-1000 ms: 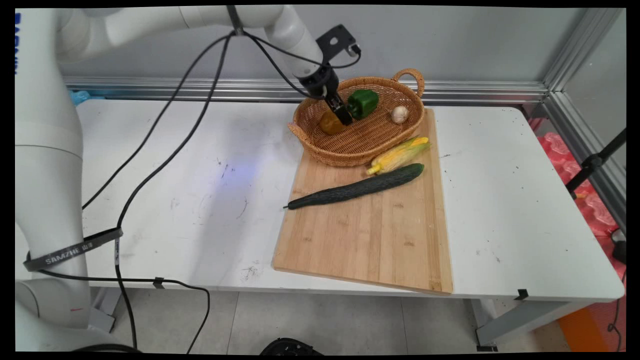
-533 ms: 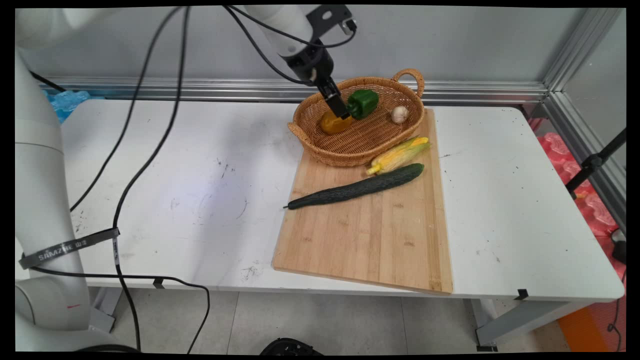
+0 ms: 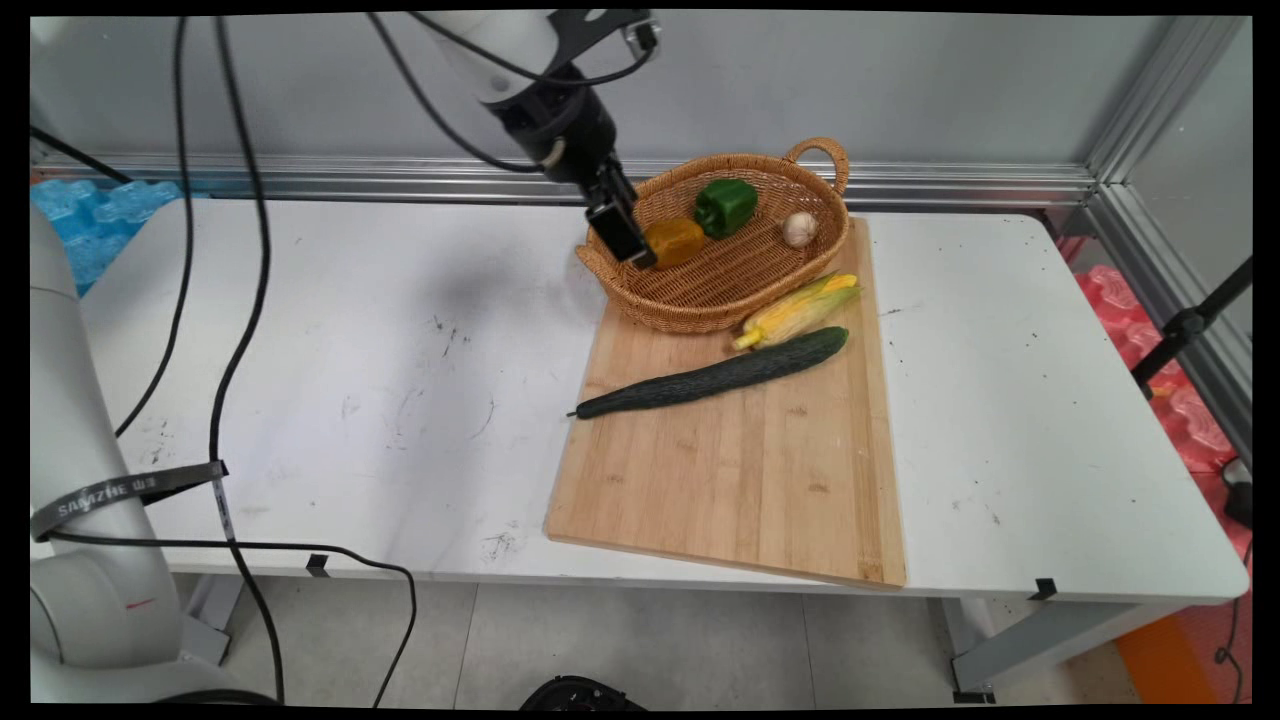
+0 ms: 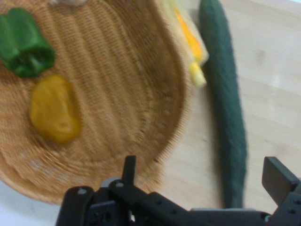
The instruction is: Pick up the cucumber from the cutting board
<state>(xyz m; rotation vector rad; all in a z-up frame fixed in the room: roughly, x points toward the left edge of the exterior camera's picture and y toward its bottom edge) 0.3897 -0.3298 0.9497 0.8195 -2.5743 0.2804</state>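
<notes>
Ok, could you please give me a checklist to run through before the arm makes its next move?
1. Gripper open: ok, the fingers stand wide apart in the hand view.
2. Gripper empty: ok, nothing sits between the fingers.
3. Yellow pepper free: ok, it lies in the basket, apart from the fingers.
4. Gripper clear of the basket's left rim: ok; it overlaps the rim in the main view, but it is well above it.
5. Green pepper in the basket: ok, lying beside the yellow pepper.
6. Cucumber and corn settled: ok, both lie on the cutting board, outside the basket.
</notes>
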